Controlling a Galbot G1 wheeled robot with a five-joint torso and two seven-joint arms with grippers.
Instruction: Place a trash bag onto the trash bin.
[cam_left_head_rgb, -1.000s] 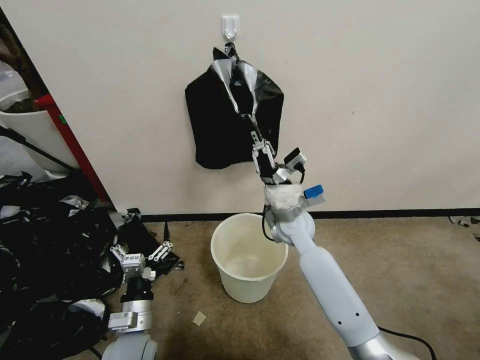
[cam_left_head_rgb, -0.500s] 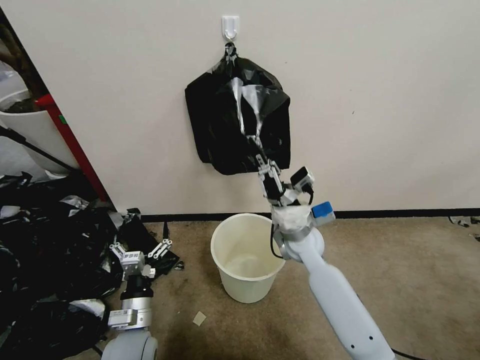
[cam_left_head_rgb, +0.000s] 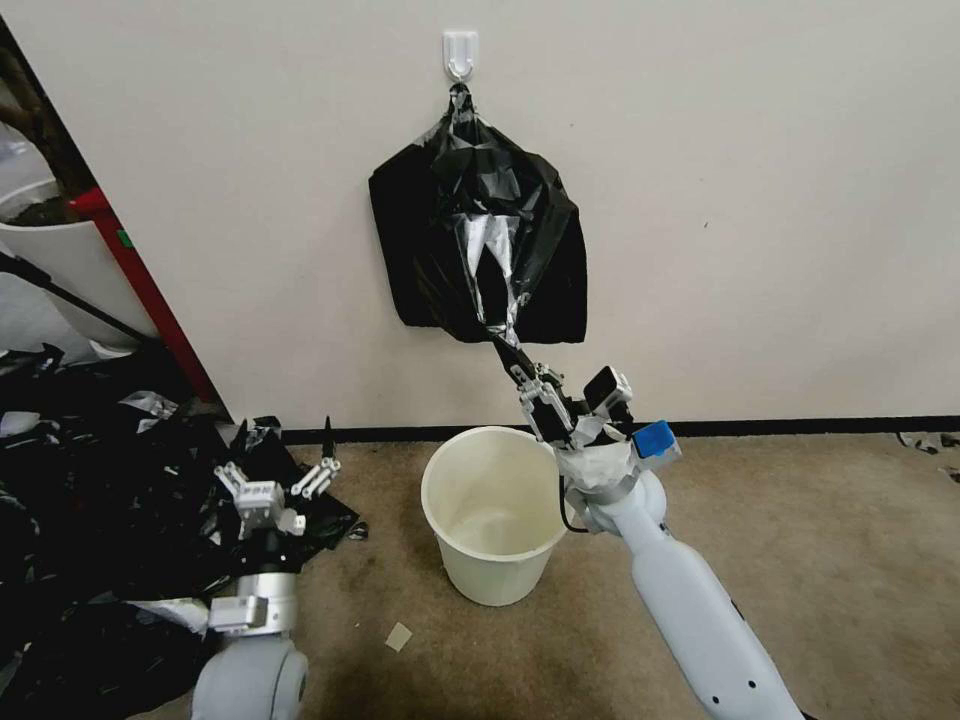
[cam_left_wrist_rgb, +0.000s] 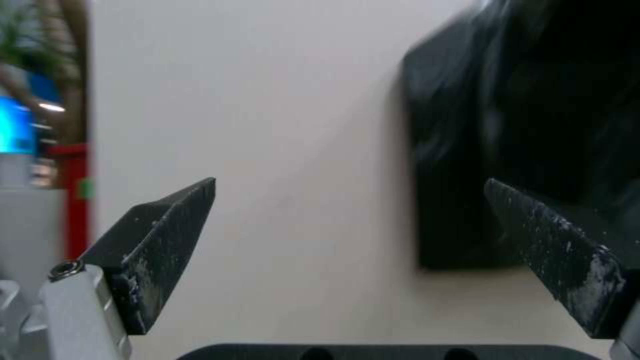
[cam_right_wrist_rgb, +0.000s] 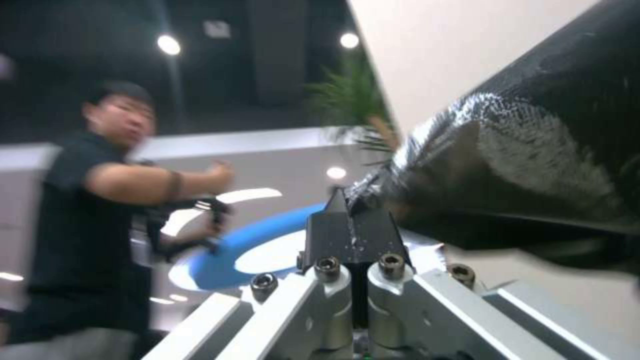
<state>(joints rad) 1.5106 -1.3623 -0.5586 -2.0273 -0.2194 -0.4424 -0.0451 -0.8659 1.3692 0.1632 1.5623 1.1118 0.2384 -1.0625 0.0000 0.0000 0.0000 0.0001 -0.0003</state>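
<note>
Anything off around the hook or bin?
Yes: the trash bag is stretched taut from the wall hook by the right gripper, its top not yet free. A heap of black plastic scraps litters the floor beside the empty trash bin. The left gripper is rising, open.

Even, soft indoor light fills the head view, with silvery glare on the trash bag's (cam_left_head_rgb: 478, 250) folds just past the right gripper's fingers (cam_left_head_rgb: 512, 360). In the left wrist view the fingers (cam_left_wrist_rgb: 160, 240) are sharp, the wall beyond motion-blurred. The right wrist view is dim, with bright ceiling spots and blur.
</note>
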